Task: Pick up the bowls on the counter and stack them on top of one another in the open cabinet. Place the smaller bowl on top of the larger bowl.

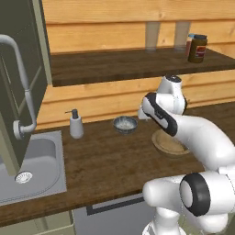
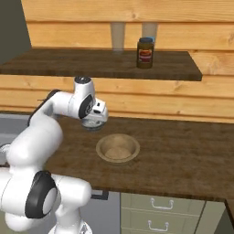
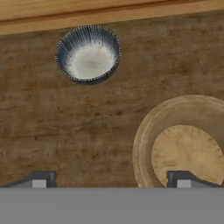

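Hovering above the table [image 3: 65, 131], the hand [image 3: 111, 179] has its fingers spread wide and grips nothing; one fingertip [image 3: 39, 179] sits over bare wood and the other over the near inside of the larger bowl [image 3: 186, 148]. That wide brown bowl lies low on the right of the hand view, its tan rim partly cut by the frame edge. The smaller bowl [image 3: 89, 53], dark grey-blue with a pale speckled inside, stands apart from it, nearer the orange plank wall [image 3: 87, 11].

The step in hand is likely to grasp the smaller bowl. A good grasp would shift the hand so one finger drops inside the rim and the other outside, then pinch the wall squarely before lifting level. The open cabinet [image 1: 20, 82] hangs off to the left above the sink [image 1: 32, 163], beside a soap dispenser [image 1: 75, 125], so the carry should clear both.
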Controlling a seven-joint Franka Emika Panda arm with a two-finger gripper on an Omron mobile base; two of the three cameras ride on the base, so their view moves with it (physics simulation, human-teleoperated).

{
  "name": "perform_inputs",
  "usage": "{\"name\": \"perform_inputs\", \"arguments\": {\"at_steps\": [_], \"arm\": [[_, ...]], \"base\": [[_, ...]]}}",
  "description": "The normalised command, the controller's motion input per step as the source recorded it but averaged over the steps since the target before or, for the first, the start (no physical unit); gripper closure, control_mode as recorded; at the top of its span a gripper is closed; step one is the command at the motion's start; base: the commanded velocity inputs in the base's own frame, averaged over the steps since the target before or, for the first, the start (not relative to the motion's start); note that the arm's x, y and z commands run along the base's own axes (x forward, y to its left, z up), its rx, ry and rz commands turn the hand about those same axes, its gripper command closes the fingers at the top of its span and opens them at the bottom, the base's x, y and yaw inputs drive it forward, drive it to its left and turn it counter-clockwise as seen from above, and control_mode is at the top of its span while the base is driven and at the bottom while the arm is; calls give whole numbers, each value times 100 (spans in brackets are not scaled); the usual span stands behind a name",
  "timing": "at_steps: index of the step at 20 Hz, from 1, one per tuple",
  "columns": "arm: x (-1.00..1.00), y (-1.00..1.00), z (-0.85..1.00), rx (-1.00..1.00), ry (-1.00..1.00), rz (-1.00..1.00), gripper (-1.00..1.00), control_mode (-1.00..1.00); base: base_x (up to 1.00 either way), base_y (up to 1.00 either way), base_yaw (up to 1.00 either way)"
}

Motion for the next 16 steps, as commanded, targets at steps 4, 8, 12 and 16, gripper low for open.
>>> {"name": "perform_inputs", "arguments": {"at_steps": [4,8,12,16], "arm": [[99,-5,-36,0,0,0,-100,-100],[74,0,-24,0,0,0,-100,-100],[58,0,-24,0,0,0,-100,-100],[44,0,-25,0,0,0,-100,-100]], "base": [[0,0,0],[0,0,0],[0,0,0],[0,0,0]]}}
